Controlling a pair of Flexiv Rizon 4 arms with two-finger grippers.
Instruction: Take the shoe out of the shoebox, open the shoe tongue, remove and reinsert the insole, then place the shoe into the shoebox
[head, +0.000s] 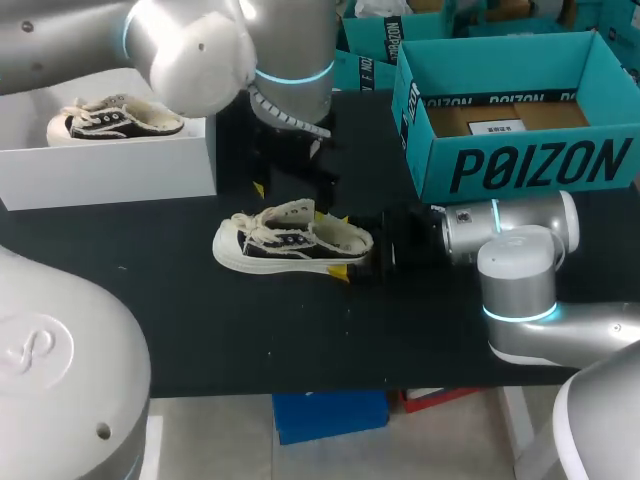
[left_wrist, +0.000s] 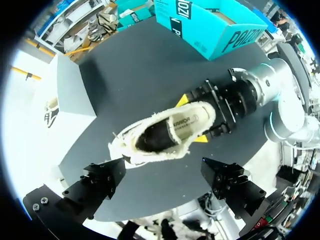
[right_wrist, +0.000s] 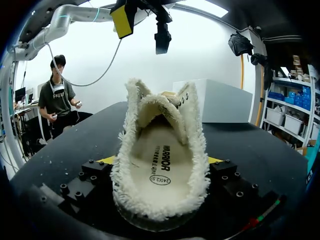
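The shoe (head: 290, 243) is a low canvas sneaker with a frayed, fuzzy collar. I judge it light, soft in the upper and stiff only along the rubber sole. It is best held by the sole and the back of the heel, since the collar would just fold. The insole (right_wrist: 159, 167) lies flat inside and looks thin and floppy. Its heel end, close under the collar, seems the place to pinch, and I expect it to bend and drag on the way out. The tongue (right_wrist: 156, 107) arches over the mouth toward the toe.

The shoe sits on its sole on the black table (head: 300, 340), toe toward my left, well apart from the teal shoebox (head: 520, 165). My right gripper (head: 340, 246) comes in level from behind the heel and pinches it, one yellow tip against each side of the collar. My left gripper (left_wrist: 164, 169) hangs above the shoe's opening with its fingers spread wide, touching nothing, and the insole lies below and ahead of them
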